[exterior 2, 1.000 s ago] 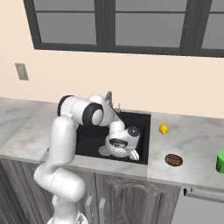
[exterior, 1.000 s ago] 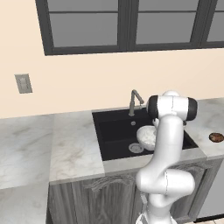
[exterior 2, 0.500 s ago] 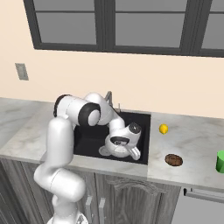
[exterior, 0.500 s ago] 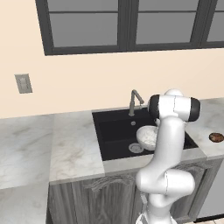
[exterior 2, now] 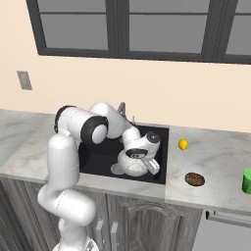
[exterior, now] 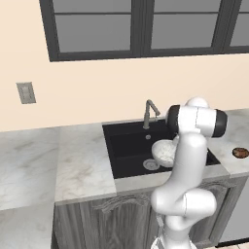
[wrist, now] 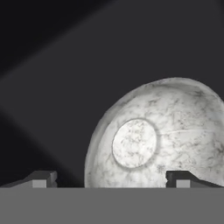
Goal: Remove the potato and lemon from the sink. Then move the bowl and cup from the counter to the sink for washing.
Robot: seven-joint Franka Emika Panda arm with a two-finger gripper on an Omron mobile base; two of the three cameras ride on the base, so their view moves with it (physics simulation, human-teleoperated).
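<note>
Gripper: the gripper [wrist: 109, 181] was down inside the sink [exterior 2: 100, 156], its jaws spread wide and grasping nothing; in the hand view one fingertip stood to each side, with the bowl's rim between them.
Bowl: the bowl [exterior: 164, 151] lay in the sink's basin, tipped on its side near the right wall; in the hand view its marbled inside and flat round bottom [wrist: 134, 143] faced the camera. Whether a finger touched its rim could not be told.
Sink: black basin set in the marble counter [exterior: 82, 163], with the grey faucet [exterior: 150, 113] at its back edge and the round drain [exterior: 151, 165] on its floor just left of the bowl.
Lemon: the lemon [exterior 2: 183, 144] sat on the counter just right of the sink's back right corner.
Potato: the potato [exterior 2: 194, 179] rested on the counter right of the sink, near the front edge.
Cup: the cup [exterior 2: 247, 181] stood upright on the counter, well to the right of the potato, cut by the edge of the right base view.
</note>
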